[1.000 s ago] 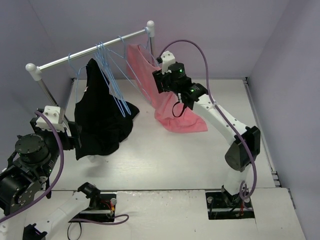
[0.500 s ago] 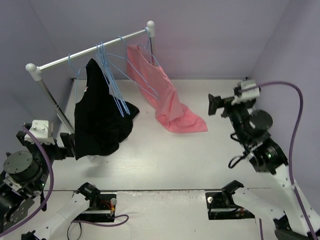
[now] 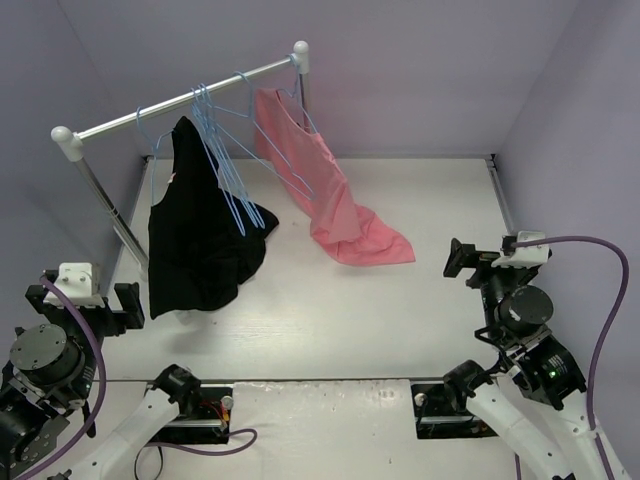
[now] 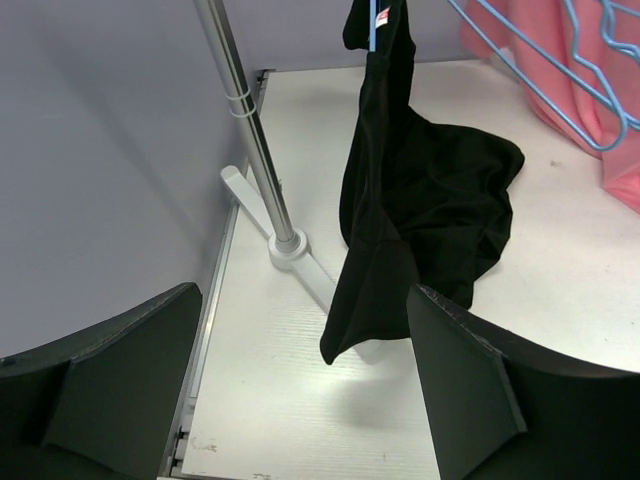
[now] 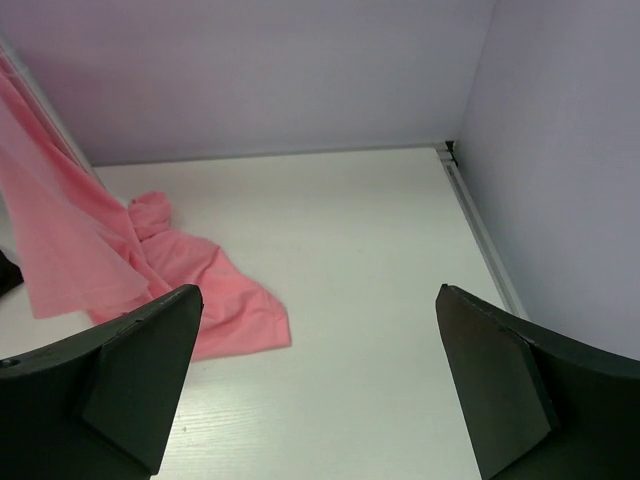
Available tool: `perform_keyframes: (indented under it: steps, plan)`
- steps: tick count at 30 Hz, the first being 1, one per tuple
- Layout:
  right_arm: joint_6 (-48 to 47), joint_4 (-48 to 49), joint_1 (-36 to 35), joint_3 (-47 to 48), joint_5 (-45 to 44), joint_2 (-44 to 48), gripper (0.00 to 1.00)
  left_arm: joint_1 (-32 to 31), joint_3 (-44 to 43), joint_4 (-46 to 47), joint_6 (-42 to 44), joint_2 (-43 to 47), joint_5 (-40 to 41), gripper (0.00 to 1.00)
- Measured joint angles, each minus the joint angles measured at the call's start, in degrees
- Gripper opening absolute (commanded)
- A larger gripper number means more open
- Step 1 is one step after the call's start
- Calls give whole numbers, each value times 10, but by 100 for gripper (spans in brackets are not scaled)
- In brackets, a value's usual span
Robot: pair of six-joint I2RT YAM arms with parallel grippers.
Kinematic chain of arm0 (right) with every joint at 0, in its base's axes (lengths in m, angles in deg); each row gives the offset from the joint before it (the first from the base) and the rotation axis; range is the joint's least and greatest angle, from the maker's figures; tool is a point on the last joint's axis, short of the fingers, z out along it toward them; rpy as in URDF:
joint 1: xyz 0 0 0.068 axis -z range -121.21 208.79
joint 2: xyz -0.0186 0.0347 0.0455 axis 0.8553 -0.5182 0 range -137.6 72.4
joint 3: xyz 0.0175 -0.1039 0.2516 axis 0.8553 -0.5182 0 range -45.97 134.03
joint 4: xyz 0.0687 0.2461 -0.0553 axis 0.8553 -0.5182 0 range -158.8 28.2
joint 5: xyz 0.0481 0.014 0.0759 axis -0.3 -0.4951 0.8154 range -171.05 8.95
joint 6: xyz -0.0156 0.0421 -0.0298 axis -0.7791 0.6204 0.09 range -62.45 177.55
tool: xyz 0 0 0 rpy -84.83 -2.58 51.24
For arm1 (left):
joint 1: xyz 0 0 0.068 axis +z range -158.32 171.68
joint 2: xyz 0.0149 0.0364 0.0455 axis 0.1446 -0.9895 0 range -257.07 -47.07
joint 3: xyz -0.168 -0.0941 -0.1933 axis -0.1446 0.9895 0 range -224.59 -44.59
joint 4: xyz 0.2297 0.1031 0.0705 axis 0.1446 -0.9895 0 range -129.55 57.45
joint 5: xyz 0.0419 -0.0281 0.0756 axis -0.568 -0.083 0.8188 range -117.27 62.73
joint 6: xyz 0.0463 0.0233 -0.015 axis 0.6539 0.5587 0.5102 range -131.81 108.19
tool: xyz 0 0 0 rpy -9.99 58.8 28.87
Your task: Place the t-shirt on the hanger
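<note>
The salmon-pink t-shirt (image 3: 325, 185) hangs from a light-blue hanger (image 3: 283, 152) at the right end of the rail. Its lower part lies bunched on the table (image 3: 375, 247). It also shows in the right wrist view (image 5: 200, 290) and at the right edge of the left wrist view (image 4: 620, 170). My left gripper (image 3: 128, 303) is open and empty at the near left, facing the rack post (image 4: 300, 295). My right gripper (image 3: 458, 260) is open and empty at the near right, well clear of the t-shirt (image 5: 317, 290).
A black garment (image 3: 200, 235) hangs from the rail (image 3: 180, 98) among several spare blue hangers (image 3: 225, 160) and reaches the table (image 4: 420, 200). The rack post (image 4: 250, 130) and its white foot (image 4: 290, 250) stand at the left. Lilac walls enclose the table.
My right arm has pulled away from the t-shirt on the rail and drawn back to the near right. My left arm has drawn back from the black garment toward the near left.
</note>
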Motion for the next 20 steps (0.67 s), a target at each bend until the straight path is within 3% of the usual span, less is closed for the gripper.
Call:
perform_keyframes:
  steps: [20]
  plan:
    - [37, -32, 0, 13, -16, -85, 100, 0, 25, -2, -41, -1, 8, 80]
